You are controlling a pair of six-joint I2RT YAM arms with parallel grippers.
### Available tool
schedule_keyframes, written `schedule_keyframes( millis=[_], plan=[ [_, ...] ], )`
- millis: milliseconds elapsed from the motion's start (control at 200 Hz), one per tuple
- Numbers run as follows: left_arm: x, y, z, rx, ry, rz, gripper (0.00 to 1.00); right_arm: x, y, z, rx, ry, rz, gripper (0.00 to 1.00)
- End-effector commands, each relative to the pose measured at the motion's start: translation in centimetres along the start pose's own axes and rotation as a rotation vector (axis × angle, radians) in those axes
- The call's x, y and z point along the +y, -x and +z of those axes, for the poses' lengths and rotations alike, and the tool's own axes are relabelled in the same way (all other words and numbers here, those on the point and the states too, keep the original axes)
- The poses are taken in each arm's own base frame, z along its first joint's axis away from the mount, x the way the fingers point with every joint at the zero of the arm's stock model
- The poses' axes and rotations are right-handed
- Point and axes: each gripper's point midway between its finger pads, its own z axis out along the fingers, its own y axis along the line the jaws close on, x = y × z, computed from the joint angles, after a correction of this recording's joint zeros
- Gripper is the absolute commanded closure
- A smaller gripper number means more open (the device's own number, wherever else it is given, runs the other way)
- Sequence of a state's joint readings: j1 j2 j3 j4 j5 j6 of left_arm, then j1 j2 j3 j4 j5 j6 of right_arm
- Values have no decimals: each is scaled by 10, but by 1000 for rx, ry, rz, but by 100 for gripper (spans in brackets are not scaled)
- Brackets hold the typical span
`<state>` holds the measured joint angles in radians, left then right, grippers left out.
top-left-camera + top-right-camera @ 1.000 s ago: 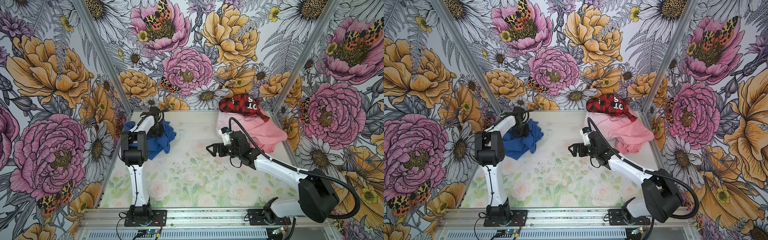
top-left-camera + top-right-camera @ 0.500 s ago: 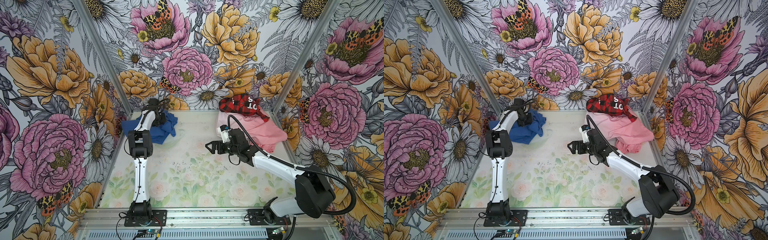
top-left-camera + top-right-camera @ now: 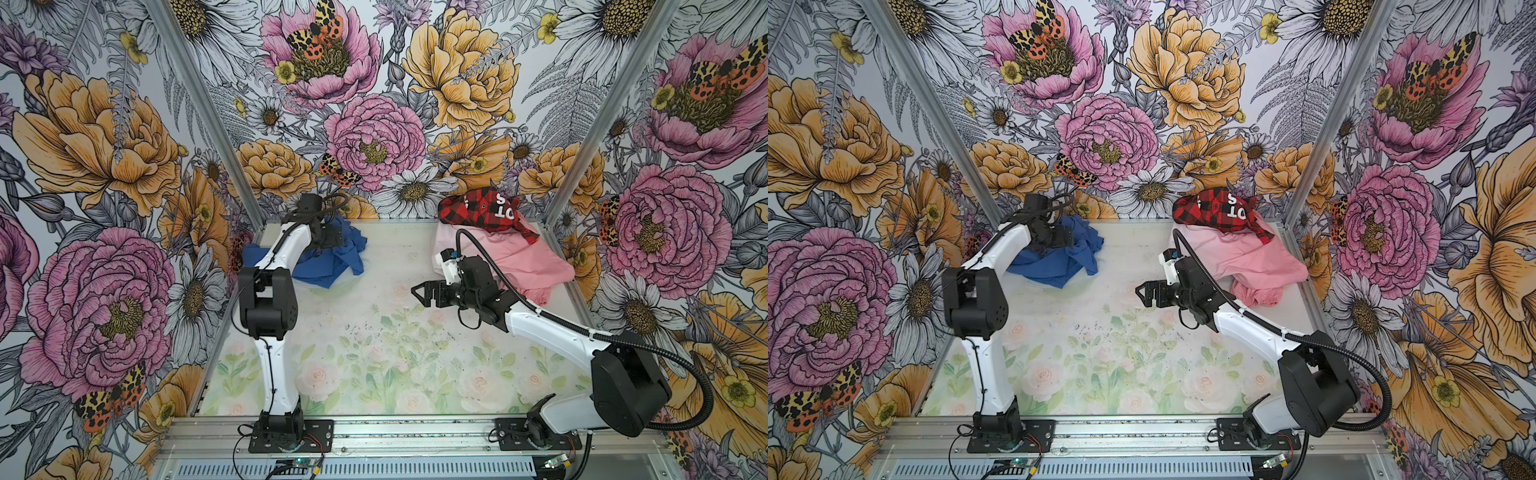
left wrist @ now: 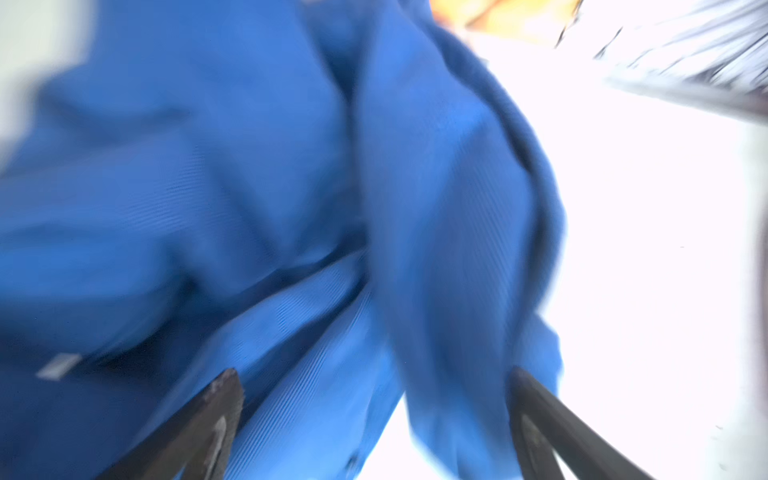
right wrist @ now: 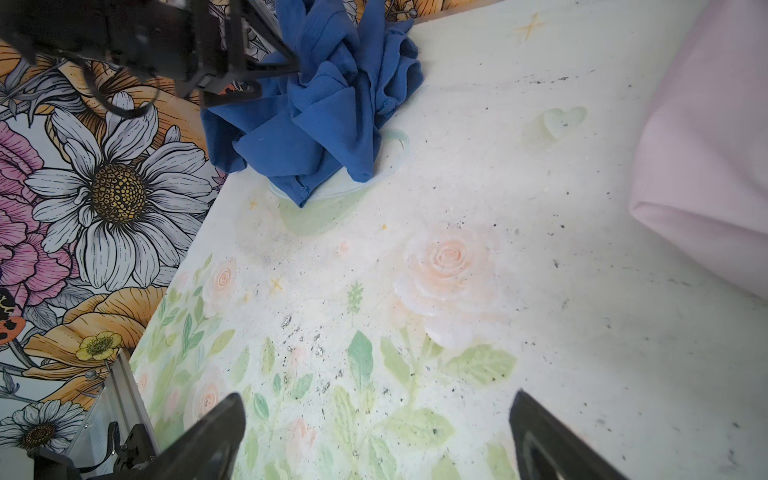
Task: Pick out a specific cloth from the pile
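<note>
Left gripper with jaws spread wide, nothing pinched between them. In the left wrist view, all blurred: two dark fingers far apart, with folds of the cloth filling the gap between them and spreading well past both fingertips. Cannot tell from that blur whether any fabric touches either finger. In both top views, the cloth a crumpled royal-blue heap on the table, directly under and around those open jaws, with one flap trailing out beyond the fingertips. Right gripper likewise wide open and empty, hanging over bare table, with only the printed rose pattern below the gap between its jaws. Ahead of the right jaws and off toward the left arm's side, well apart from them: the cloth, with the left gripper's black fingers against its upper folds. Behind the right jaws, beside that arm's wrist: the pile. Nearest the right fingertips, just off to their outer side, the pale pink garment; farther from the jaws the salmon pink garment; farthest back and on top, the red-and-black plaid garment with white letters. Cloth and pile well apart, no contact between them.
</note>
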<state>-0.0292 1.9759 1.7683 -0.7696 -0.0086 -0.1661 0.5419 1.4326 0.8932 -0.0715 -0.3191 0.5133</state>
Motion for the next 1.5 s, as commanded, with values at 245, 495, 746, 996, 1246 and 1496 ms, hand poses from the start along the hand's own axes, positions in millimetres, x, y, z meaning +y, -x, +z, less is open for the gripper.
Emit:
schedule_keyframes(
  millis=[245,495,746,996,1246,1496],
  plan=[
    [174,-39,-36,-48,176,-498,1,7,6,-2,-38,49,-9,0],
    [202,-34,18,-34,88,-638,1,1,-3,-5,-34,30,4,0],
    [221,-27,50,-49,158,-635,10,-3,-8,-8,-29,7,17,0],
    [214,-28,46,-75,118,-624,63,-1,-5,-9,-37,11,19,0],
    [216,-44,54,-46,152,-650,1,1,-9,-13,-45,3,18,0],
    [233,-70,75,51,278,-625,1,-6,-18,-12,-36,-24,27,1]
  ],
)
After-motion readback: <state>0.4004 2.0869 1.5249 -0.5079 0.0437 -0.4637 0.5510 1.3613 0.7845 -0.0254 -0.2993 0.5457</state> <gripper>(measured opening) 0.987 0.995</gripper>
